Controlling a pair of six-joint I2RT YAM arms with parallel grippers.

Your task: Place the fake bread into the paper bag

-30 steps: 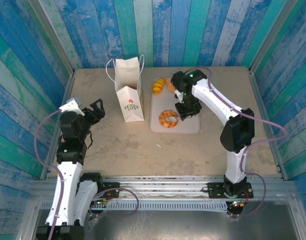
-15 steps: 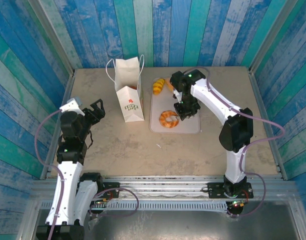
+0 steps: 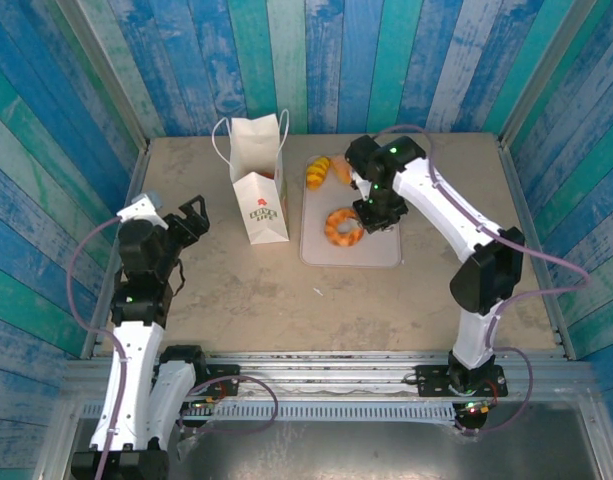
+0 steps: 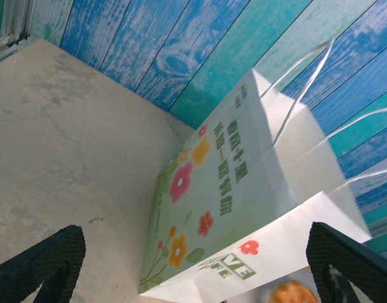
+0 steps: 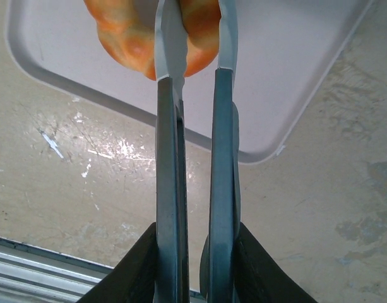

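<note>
The white paper bag stands upright left of the tray, and its flowered side faces my left wrist camera. My left gripper hangs open to the bag's left, holding nothing. My right gripper is shut on thin metal tongs, whose tips pinch a curled, striped orange pastry over the tray. Two more golden croissants lie at the tray's far end. An orange pastry peeks out past the bag's base.
The pale rectangular tray lies right of the bag on the beige tabletop. Blue-green plank walls close in the back and both sides. A small scrap lies on the table in front of the tray.
The right arm has risen slightly, carrying the striped orange pastry in the tongs with it. The left arm and the bag have stayed put.
</note>
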